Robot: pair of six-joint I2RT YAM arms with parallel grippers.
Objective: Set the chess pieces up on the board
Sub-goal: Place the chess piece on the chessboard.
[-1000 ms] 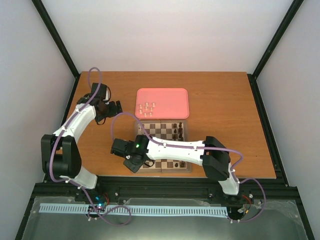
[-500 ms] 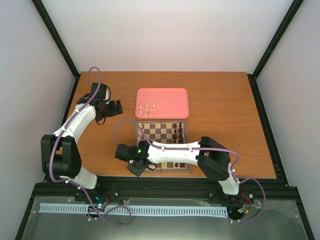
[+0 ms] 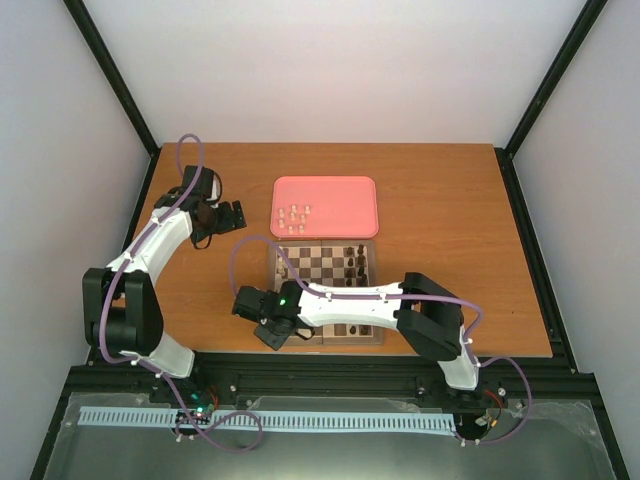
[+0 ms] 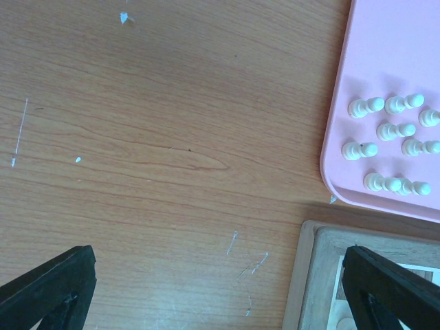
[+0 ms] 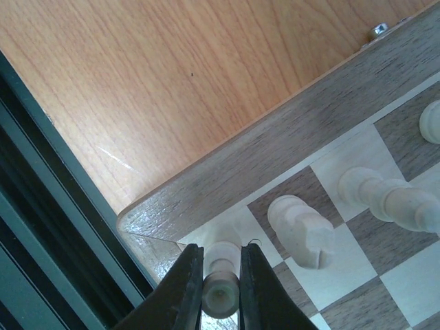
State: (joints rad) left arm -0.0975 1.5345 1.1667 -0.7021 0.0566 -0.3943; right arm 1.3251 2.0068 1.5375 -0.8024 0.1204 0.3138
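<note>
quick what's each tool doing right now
left tool: open, holding nothing
right tool: closed on a cream chess piece at the board corner

Top overhead — wrist cams near board [image 5: 275,137]

One board [image 3: 325,262] and one pink tray [image 3: 340,195], that's the pair on the surface [image 3: 450,200]. Two arms, the left arm [image 3: 160,240] and the right arm [image 3: 350,300], with one tool apiece: the left tool [image 3: 232,215] and the right tool [image 5: 220,292].

Now the cream chess pieces [image 4: 395,129]. On the tray, the left wrist view gives me eight, the rightmost clipped by the frame edge. The right wrist view shows four more cream ones at the board's corner, one also clipped at the edge.

Dark pieces [image 3: 352,258]: two clusters on the board, too small from above to count.
</note>
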